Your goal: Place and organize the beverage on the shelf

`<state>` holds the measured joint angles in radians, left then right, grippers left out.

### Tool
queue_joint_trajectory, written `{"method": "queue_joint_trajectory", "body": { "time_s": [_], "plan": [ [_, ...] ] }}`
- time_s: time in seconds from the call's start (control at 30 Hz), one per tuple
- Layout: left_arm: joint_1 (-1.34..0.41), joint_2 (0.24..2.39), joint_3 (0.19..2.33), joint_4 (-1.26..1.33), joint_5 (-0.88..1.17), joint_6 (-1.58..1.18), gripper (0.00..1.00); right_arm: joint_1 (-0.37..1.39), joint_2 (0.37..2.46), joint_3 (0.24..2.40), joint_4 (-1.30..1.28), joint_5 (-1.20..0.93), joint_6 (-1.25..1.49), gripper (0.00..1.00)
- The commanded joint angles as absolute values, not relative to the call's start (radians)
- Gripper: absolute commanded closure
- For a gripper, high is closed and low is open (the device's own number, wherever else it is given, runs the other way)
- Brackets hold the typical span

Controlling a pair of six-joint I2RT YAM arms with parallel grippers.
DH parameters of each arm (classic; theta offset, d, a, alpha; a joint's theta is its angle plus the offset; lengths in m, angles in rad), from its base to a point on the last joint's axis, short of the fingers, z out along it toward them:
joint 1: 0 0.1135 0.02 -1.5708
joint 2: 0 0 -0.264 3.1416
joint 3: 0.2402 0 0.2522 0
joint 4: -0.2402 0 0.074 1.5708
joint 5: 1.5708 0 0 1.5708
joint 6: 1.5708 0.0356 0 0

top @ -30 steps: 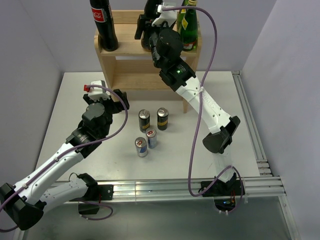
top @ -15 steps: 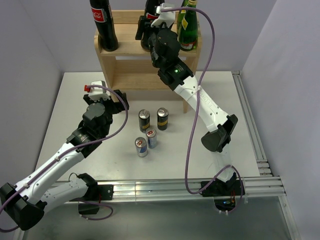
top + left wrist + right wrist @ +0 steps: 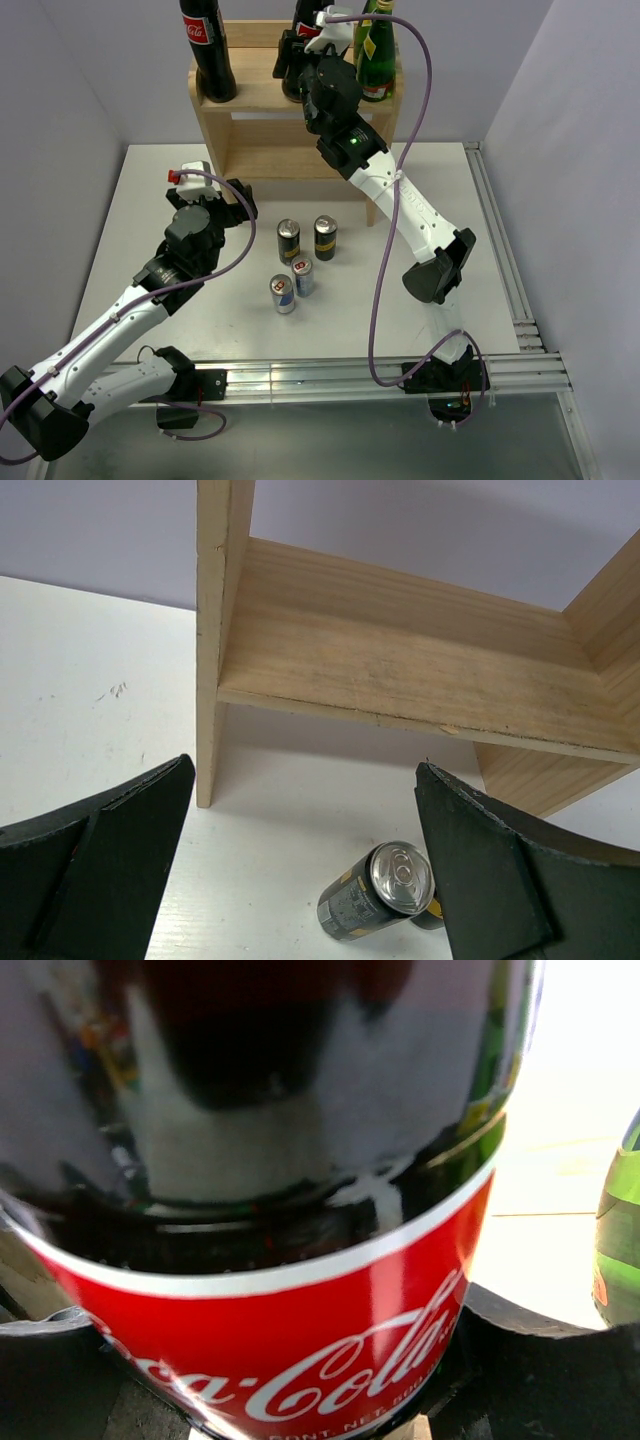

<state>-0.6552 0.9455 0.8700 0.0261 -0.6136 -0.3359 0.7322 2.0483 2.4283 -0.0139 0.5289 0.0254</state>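
Note:
The light wooden shelf stands at the back of the table. A Coca-Cola bottle stands at the left of its top tier, and two green bottles stand at the right. My right gripper is shut on a second Coca-Cola bottle over the middle of the top tier; a green bottle shows beside it. My left gripper is open and empty, well above the table in front of the shelf. A black-and-yellow can stands on the table, well beyond and below its fingers.
Several cans stand on the white table in front of the shelf: two black-and-yellow ones and two silver-blue ones. Grey walls close in at the back and sides. A metal rail runs along the table's right edge.
My right gripper has shifted slightly to the right over the shelf's top tier with the Coca-Cola bottle in it. The left arm and the cans have not moved.

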Motion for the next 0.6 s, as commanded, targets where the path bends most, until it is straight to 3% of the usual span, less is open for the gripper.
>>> {"method": "queue_joint_trajectory", "body": {
  "time_s": [0.0,0.23,0.57],
  "plan": [
    [-0.649,0.936,0.865,0.072,-0.600,-0.351,0.01,0.730,2.059,2.430,0.017,0.515,0.044,0.43],
    [-0.641,0.940,0.861,0.075,-0.591,-0.356,0.01,0.729,2.074,2.430,0.008,0.526,0.044,0.48],
    [-0.632,0.940,0.857,0.077,-0.583,-0.362,0.01,0.729,2.086,2.418,-0.035,0.535,0.054,0.47]
  ]
}}
